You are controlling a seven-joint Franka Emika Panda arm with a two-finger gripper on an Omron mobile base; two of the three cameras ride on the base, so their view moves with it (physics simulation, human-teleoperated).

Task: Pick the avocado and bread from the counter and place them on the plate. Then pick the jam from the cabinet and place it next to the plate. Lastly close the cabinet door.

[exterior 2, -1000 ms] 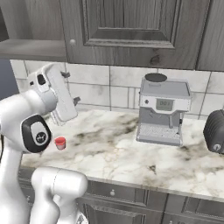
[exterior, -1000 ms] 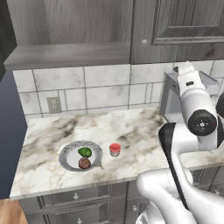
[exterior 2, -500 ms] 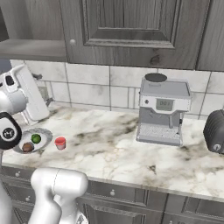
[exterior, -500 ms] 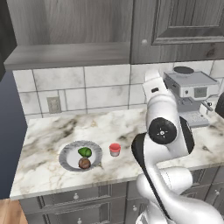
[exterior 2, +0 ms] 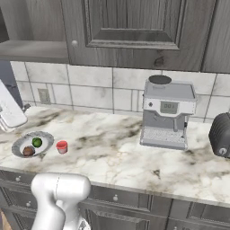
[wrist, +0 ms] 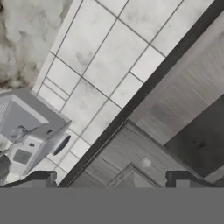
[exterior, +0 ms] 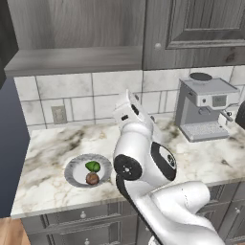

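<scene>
The plate (exterior 2: 20, 146) lies on the counter (exterior 2: 117, 152) at the left, holding the green avocado (exterior 2: 37, 142) and the brown bread (exterior 2: 28, 151). The red jam (exterior 2: 62, 147) stands on the marble just right of the plate. In the left base view the plate (exterior: 74, 172), avocado (exterior: 93, 166) and bread (exterior: 92, 178) show, with my arm covering the jam's spot. The cabinet (exterior: 72, 60) stands open above, its shelf bare. My gripper (wrist: 113, 179) is open and holds nothing; it points up at the tiles and the cupboard's underside.
A grey coffee machine (exterior 2: 166, 112) stands at the back right of the counter, with a dark appliance (exterior 2: 221, 134) beyond it. A shut neighbouring cupboard front with a small knob (exterior: 158, 46) hangs right of the open cabinet. My arm (exterior: 143, 162) rises over the counter's middle.
My arm has swung left, from in front of the coffee machine to the plate's side of the counter. It now covers the jam in the left base view. Plate and food stayed put.
</scene>
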